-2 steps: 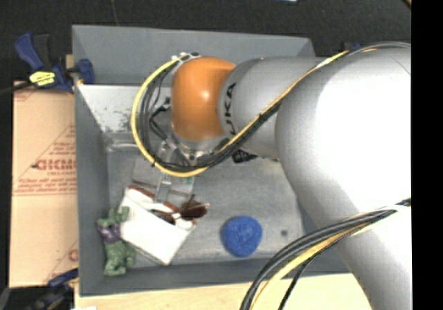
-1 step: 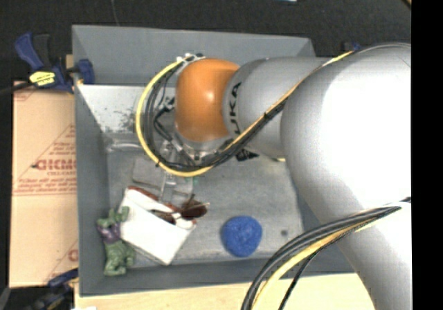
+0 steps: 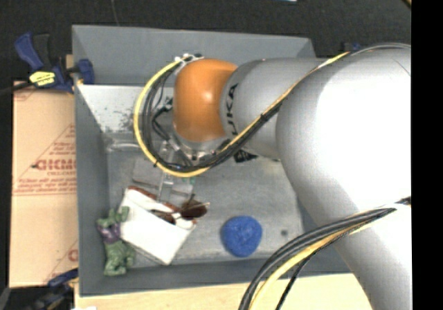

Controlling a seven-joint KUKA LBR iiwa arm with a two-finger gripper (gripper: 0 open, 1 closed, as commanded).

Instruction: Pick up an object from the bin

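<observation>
The silver arm with orange wrist cover [image 3: 201, 104] reaches from the right into the grey metal bin [image 3: 90, 163]. Its gripper [image 3: 165, 180] hangs left of centre; whether spread or pressed together cannot be told. Directly below it in the frame lies a white flat rectangular pad [image 3: 149, 236], long axis running upper left to lower right. A blue ball [image 3: 241, 234] sits to the lower right and a green toy figure [image 3: 114, 246] at lower left. A dark brown glossy piece [image 3: 183, 212] lies at the pad's upper edge.

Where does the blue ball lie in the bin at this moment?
In the camera view the blue ball lies on the bin floor near the lower wall, right of the white flat piece and the green toy figure, touching neither.
</observation>
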